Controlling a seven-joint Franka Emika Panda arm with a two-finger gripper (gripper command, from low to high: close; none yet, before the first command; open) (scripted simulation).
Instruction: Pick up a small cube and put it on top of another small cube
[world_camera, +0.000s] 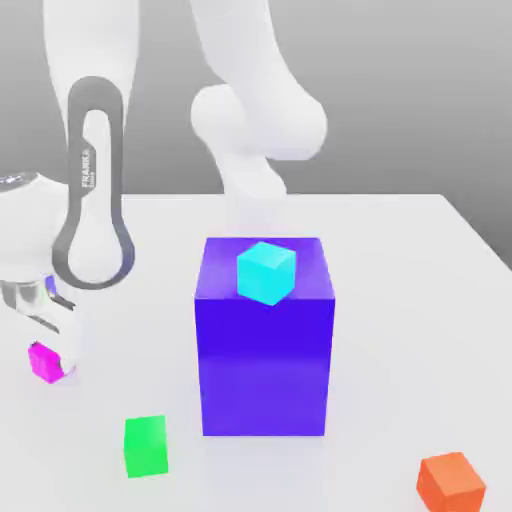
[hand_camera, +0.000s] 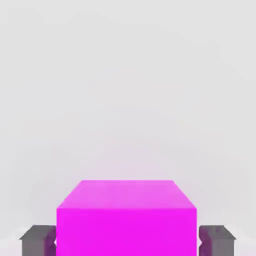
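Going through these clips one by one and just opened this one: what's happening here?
A simulated Panda arm has its gripper down at the table on the exterior view's left, around the small magenta cube. In the hand view a grey finger sits on each side of the cube; whether they are pressing it yet is unclear. The cube looks to be on the table, so stacking hasn't started. A cyan cube rests on the big blue block; a green cube and an orange cube sit nearby.

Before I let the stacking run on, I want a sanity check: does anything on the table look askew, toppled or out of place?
One thing stands out: the cyan cube sits turned at an angle on top of the big blue-violet block, at its front edge. The magenta cube, green cube and orange cube sit flat on the table.
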